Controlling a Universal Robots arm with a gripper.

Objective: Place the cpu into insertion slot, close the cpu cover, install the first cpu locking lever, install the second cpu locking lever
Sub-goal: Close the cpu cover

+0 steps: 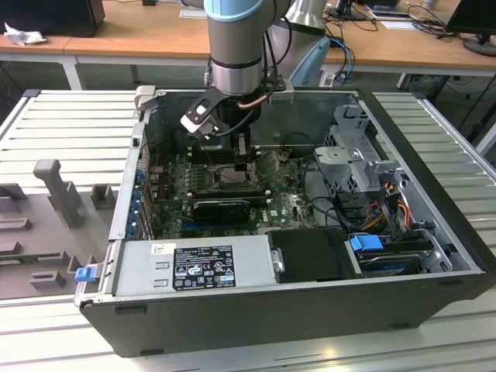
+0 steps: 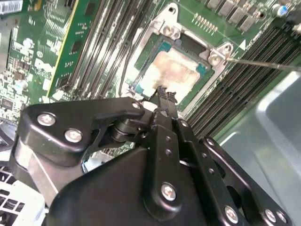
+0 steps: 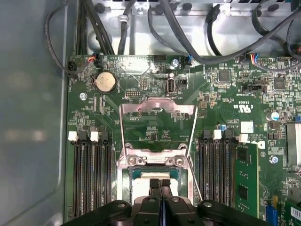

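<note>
Down inside the open computer case [image 1: 271,318] went the arm [image 1: 236,46], the case sitting on the slatted bench [image 1: 70,124]. The tool [image 2: 164,94] was clenched, its two black fingers pressed flat together with nothing visible between them. In the second wrist view its tip hung right over the near edge of the cpu [image 2: 176,70], though I couldn't tell whether it was touching.

The cpu lay flat in the insertion slot [image 2: 188,44], pale beige face up, smudged across the middle. The slot sat on the green motherboard [image 3: 225,113], between two banks of long black memory slots [image 3: 89,174].

The cpu cover [image 3: 157,106] was swung open, hinged back away from the slot, with green board showing through its square window. One thin wire locking lever [image 3: 193,141] ran back beside the slot and the second lever [image 3: 121,136] stuck out from the slot's hinge corner. Neither was pressed down over the slot. Beyond the cover sat a round coin battery [image 3: 105,83], with dark cables looping along the case wall.
</note>
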